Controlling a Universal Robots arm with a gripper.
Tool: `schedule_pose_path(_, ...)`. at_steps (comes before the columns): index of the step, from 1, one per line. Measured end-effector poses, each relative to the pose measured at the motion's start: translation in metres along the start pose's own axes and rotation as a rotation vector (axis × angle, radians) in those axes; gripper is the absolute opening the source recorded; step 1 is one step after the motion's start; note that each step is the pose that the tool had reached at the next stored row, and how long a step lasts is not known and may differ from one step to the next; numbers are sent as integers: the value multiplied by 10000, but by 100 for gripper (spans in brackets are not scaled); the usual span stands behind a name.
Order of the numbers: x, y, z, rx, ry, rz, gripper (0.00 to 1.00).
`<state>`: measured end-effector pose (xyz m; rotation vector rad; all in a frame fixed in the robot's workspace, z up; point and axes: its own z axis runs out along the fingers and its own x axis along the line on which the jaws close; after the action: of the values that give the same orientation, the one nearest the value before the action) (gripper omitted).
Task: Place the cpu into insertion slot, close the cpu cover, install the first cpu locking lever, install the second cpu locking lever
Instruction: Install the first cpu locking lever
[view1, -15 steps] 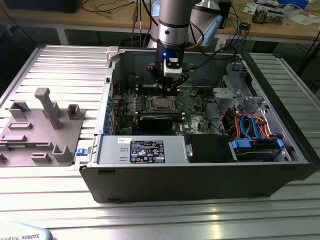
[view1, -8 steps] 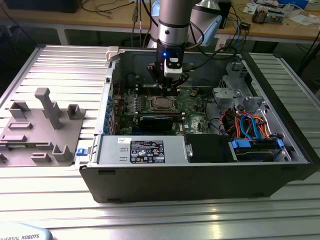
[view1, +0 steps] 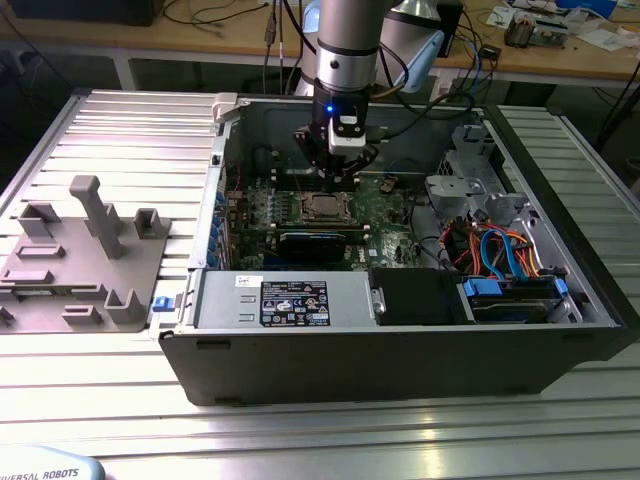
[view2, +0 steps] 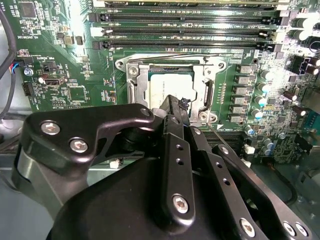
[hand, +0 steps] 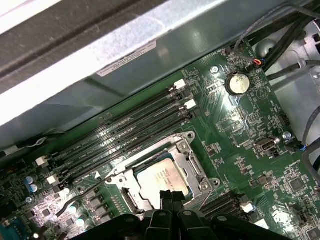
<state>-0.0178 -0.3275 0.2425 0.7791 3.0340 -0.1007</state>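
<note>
The cpu (view2: 167, 84) lies flat in the insertion slot (view2: 131, 71) on the green motherboard (hand: 235, 125), inside the open computer case (view1: 400, 350). The cpu cover (view2: 208, 92) lies down around it as a frame. The gripper (view2: 173, 102) hangs over the cpu's edge with its jaws pressed together and nothing between them; I cannot tell if it touches. A thin wire lever (hand: 82, 192) stands out beside the slot.
</note>
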Motion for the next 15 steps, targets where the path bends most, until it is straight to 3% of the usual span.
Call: schedule_pose_path(15, 0, 0, 0, -4, -12, -207, 11)
